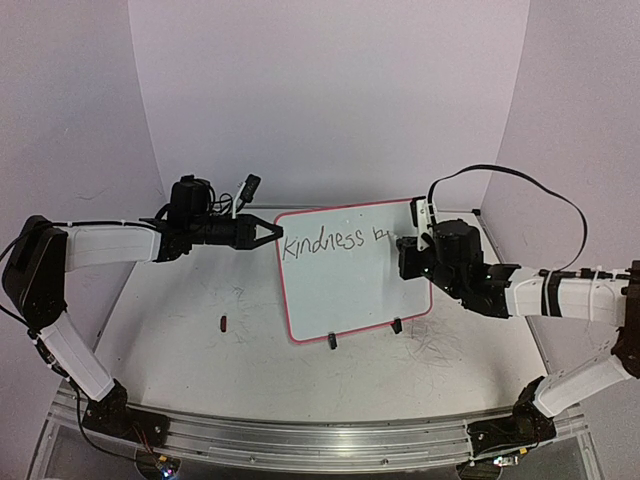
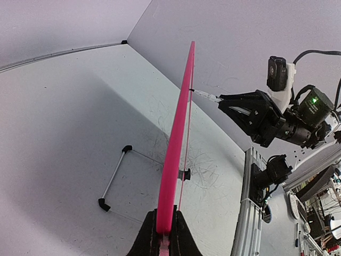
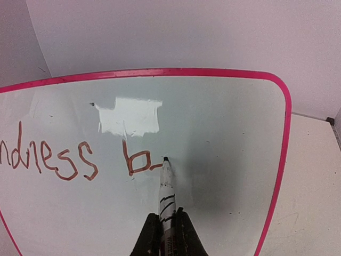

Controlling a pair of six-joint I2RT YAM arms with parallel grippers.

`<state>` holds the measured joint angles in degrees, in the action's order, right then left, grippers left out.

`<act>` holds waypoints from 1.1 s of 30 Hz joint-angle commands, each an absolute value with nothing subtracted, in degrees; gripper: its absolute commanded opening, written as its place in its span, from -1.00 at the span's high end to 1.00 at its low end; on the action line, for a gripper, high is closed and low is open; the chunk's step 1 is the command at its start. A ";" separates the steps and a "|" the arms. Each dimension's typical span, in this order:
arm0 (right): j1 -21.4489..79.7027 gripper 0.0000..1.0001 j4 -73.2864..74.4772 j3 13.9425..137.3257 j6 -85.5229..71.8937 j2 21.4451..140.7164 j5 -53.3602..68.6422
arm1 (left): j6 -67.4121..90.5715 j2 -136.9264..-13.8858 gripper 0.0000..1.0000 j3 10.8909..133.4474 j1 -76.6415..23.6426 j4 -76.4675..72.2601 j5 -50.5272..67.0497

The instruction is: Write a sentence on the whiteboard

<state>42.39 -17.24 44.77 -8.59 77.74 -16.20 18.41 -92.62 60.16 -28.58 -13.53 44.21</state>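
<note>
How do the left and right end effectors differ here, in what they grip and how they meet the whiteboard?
The left end effector is shut on the frame edge of the whiteboard; the right end effector is shut on a marker. The left meets the board edge-on from its side; the right faces the writing surface, marker tip touching the end of the unfinished sentence. Both are closed on something.

On the whiteboard [image 1: 350, 290], the sentence [image 1: 325, 243] reads "Kindness b" in dark handwriting, one line near the top edge; the right wrist view shows just "ndness b", reddish-brown there.
</note>
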 commanded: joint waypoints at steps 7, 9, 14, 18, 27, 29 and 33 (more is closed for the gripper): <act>42.01 1.00 -19.63 46.84 -8.19 78.76 -13.81 | 15.95 -90.70 1.00 60.67 -29.03 -13.80 42.45; 42.01 1.00 -18.99 46.56 -8.41 78.44 -13.53 | 15.93 -90.69 1.00 60.65 -29.01 -13.80 42.48; 42.01 1.00 -17.40 45.54 -8.96 77.41 -13.10 | 15.91 -90.63 1.00 60.70 -29.09 -13.73 42.48; 42.01 1.00 -16.71 44.62 -9.38 77.03 -13.09 | 15.90 -90.59 1.00 60.67 -29.09 -13.72 42.48; 42.02 1.00 -15.84 43.09 -9.93 76.05 -13.23 | 15.91 -90.70 1.00 60.69 -29.24 -13.71 42.45; 42.02 1.00 -15.75 42.93 -9.98 75.97 -13.44 | 15.91 -90.76 1.00 60.67 -29.27 -13.71 42.45; 42.02 1.00 -15.58 42.72 -10.09 75.68 -15.48 | 15.82 -90.79 1.00 60.71 -29.29 -13.68 42.41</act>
<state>42.39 -16.60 43.27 -9.31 77.02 -13.44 18.40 -92.62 60.16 -28.60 -13.52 44.17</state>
